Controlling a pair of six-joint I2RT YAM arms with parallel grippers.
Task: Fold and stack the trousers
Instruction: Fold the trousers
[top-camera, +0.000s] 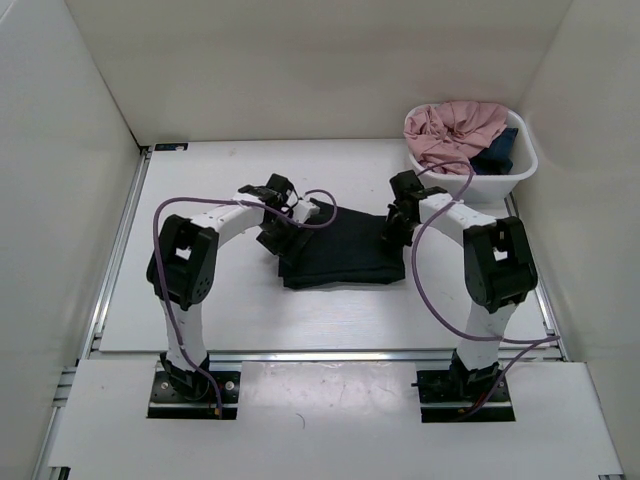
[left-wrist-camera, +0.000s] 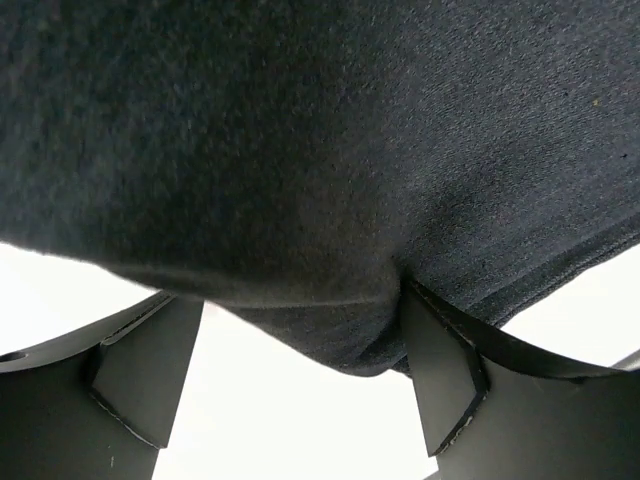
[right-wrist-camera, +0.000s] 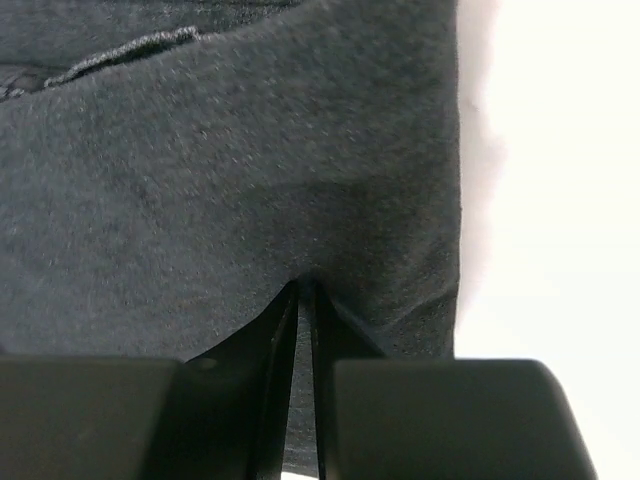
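Observation:
The black trousers (top-camera: 340, 250) lie folded into a compact bundle at the middle of the table. My left gripper (top-camera: 275, 235) is at the bundle's left edge. In the left wrist view it (left-wrist-camera: 300, 320) stands open, fingers wide apart, with a rounded fold of the trousers (left-wrist-camera: 300, 150) hanging between them and touching the right finger (left-wrist-camera: 440, 370). At the bundle's right edge, my right gripper (top-camera: 393, 232) is down on the cloth. In the right wrist view it (right-wrist-camera: 305, 290) is shut, pinching a ridge of the trousers (right-wrist-camera: 230, 170) near their right edge.
A white basket (top-camera: 520, 175) stands at the back right, just behind the right arm, holding a pink garment (top-camera: 455, 125) and a small dark blue garment (top-camera: 497, 155). White walls enclose the table on three sides. Purple cables loop off both arms.

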